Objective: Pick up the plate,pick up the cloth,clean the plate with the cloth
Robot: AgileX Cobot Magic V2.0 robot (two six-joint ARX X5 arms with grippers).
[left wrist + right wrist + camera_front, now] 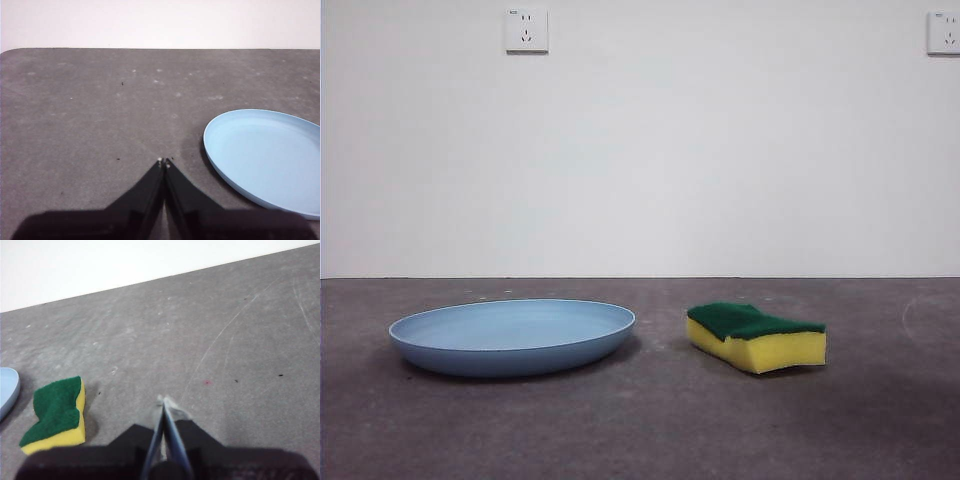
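We see the plate [512, 336] at lower left and the cloth [757, 336] right of centre on the desk [640, 430], apart. Left pincer [164, 161] and right pincer [164, 401] are both closed, holding nothing.

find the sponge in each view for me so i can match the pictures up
Front view: the sponge lies green side up on the table, apart from the plate.
Left wrist view: not in it; only the plate shows.
Right wrist view: the sponge sits near a side edge, beside a sliver of the plate.
Shared landmark: the plate.

White wall [720, 150]; two sockets [526, 30]; grey table [650, 420]
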